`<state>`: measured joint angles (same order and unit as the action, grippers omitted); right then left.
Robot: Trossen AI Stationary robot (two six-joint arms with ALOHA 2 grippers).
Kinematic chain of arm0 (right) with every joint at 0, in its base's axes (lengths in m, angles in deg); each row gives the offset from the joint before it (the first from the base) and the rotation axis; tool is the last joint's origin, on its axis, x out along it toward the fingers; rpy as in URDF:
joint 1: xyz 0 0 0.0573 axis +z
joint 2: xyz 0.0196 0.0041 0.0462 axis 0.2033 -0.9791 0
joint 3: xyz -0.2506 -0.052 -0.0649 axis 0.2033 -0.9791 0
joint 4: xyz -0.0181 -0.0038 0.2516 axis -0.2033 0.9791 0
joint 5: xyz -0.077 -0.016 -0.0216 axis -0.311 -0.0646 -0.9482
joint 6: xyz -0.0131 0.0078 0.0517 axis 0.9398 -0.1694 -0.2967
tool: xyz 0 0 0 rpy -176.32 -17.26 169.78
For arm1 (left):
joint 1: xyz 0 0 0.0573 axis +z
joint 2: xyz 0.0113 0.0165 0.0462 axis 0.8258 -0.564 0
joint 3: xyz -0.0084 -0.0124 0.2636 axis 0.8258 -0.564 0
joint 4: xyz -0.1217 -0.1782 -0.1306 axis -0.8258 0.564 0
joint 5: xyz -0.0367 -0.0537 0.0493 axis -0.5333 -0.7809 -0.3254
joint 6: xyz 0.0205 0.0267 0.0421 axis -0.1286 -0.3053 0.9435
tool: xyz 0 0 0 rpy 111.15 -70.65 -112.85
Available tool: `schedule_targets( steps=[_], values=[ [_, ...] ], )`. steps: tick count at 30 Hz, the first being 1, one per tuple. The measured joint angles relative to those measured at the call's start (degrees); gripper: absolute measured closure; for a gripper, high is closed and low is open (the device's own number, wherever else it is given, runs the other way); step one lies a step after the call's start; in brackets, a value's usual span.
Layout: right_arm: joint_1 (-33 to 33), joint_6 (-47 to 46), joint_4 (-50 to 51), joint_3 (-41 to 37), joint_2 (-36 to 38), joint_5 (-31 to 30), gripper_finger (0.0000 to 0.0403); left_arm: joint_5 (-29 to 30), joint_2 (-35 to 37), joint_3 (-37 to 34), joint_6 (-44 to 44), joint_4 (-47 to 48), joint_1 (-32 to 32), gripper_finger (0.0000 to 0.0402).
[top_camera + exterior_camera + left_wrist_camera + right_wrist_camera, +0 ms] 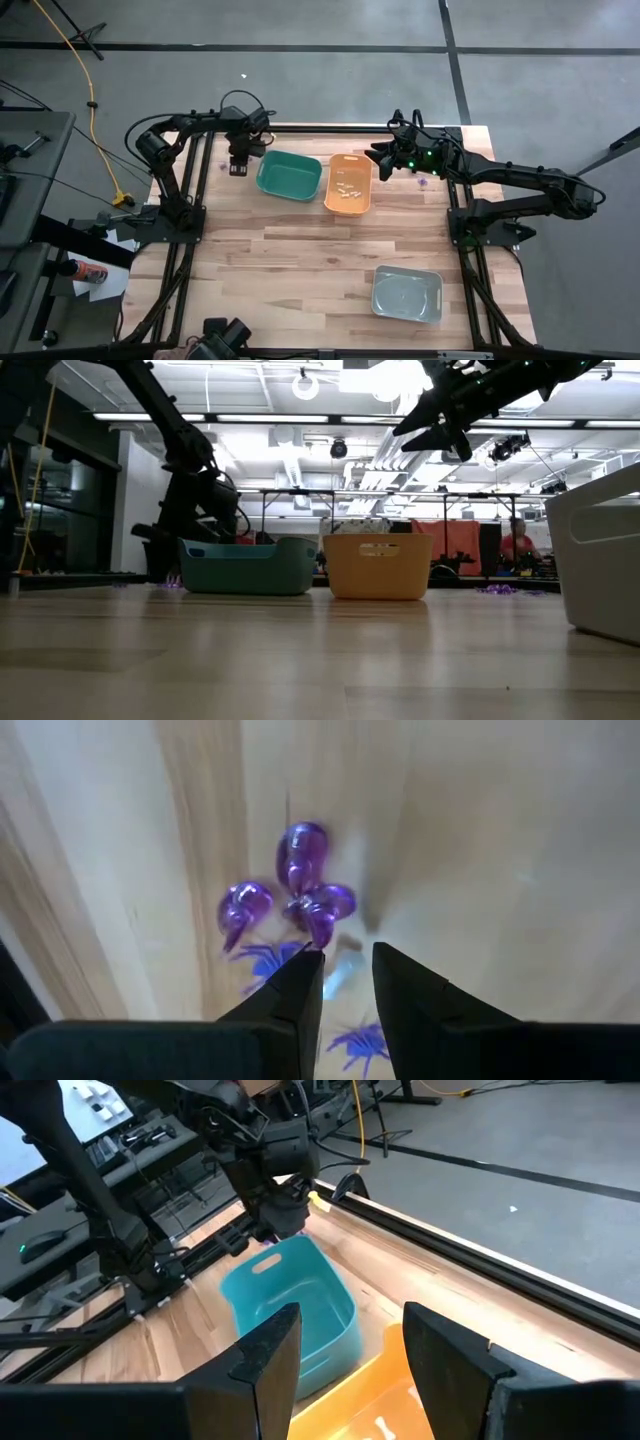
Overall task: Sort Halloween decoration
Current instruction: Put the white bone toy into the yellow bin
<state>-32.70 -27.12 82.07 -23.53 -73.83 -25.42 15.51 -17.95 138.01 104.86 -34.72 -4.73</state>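
Left gripper [348, 982] hangs low over the table [300, 260] beside the green bin [289, 175], jaws slightly parted, empty. Purple trinkets [300, 895] lie on the wood just beyond its fingertips. Right gripper [350, 1342] hovers open above the orange bin [349, 184], which holds cream pieces [348, 186].

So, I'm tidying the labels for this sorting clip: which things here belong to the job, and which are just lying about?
Part of the job:
- purple trinkets on the wood beneath the left gripper
- cream trinkets in the orange bin
- green bin
- grey bin
- right gripper, open above the bins

Just lying about:
- yellow cable on the floor
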Motion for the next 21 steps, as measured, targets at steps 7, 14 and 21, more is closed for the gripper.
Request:
schedule_targets(
  steps=[7,14,21],
  values=[
    [0.00,0.00,0.01,0.01,0.00,0.00,0.0231,0.41,0.02,-1.92,1.68,0.29,0.13,0.0321],
    [0.00,0.00,0.02,-0.01,0.00,0.00,0.0231,0.72,0.41,-4.46,2.92,-2.84,0.33,0.0321],
    [0.00,-0.02,0.02,-0.01,0.00,-0.02,0.0231,1.39,0.28,-4.51,3.26,-3.02,-0.18,0.0353]
  ],
)
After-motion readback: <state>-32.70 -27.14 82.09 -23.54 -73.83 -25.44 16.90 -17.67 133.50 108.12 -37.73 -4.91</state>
